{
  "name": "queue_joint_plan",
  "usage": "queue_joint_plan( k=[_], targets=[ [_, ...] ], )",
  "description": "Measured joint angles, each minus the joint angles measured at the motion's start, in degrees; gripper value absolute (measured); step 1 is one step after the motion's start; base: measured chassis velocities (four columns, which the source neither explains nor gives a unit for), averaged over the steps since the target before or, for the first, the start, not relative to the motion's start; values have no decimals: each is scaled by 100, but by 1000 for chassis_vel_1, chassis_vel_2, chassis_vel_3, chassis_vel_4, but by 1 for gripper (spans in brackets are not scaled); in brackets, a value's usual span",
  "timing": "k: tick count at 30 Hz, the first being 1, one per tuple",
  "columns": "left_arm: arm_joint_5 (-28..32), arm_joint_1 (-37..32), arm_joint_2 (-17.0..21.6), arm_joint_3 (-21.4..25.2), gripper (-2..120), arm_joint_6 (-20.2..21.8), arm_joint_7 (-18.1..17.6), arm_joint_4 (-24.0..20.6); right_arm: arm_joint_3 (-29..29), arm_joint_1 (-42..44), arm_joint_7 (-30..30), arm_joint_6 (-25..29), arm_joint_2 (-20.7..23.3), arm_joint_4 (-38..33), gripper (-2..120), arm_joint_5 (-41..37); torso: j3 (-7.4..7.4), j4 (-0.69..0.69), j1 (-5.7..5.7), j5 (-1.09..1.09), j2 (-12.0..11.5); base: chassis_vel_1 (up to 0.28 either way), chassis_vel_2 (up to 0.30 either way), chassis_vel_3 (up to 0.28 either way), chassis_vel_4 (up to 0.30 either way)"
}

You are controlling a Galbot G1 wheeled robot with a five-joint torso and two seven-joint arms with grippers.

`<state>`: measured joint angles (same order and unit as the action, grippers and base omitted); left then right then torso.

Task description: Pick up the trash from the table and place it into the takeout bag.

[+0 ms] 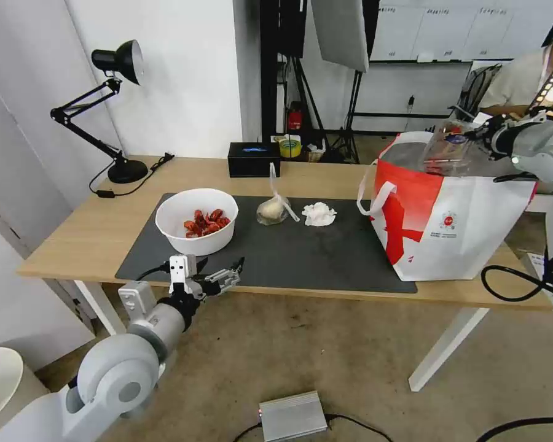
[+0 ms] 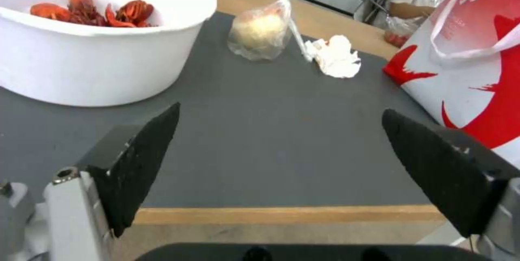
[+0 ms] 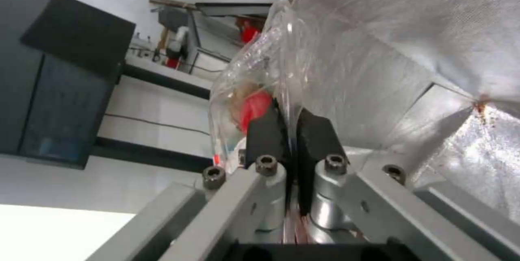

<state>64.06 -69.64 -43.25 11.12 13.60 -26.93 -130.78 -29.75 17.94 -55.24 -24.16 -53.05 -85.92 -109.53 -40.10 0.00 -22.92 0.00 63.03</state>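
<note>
Light-wood table (image 1: pixel 325 178), grey mat (image 1: pixel 301 252), desk lamp (image 1: pixel 113 110), black tissue box (image 1: pixel 254 158), takeout bag (image 1: pixel 454 227)

At the upper left of your head view, a black desk lamp (image 1: pixel 113 104) stands on its round base with its jointed arm bent and its cord trailing beside it. Near the top centre, a black tissue box (image 1: pixel 254 159) sits with a yellow tape roll (image 1: pixel 289 147) just beside it. At the bottom centre, a grey metal box (image 1: pixel 292 416) lies on the floor, cable attached.
</note>
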Motion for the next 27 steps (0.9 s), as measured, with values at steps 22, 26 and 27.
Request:
queue_joint_plan(
  k=[22, 26, 27],
  targets=[
    [-10, -50, -8, 40, 100, 0, 9, -15, 19, 34, -60, -27, -47, -138, 58, -37, 0, 0, 0, 0, 0, 0, 0, 0, 0],
    [-10, -67, -17, 59, 100, 1, 9, -25, 28, 44, -63, -32, -50, -186, 71, -46, 0, 0, 0, 0, 0, 0, 0, 0, 0],
    [-10, -74, -20, 74, 100, 1, 9, -32, 29, 46, -64, -35, -50, -212, 78, -55, 0, 0, 0, 0, 0, 0, 0, 0, 0]
  ],
)
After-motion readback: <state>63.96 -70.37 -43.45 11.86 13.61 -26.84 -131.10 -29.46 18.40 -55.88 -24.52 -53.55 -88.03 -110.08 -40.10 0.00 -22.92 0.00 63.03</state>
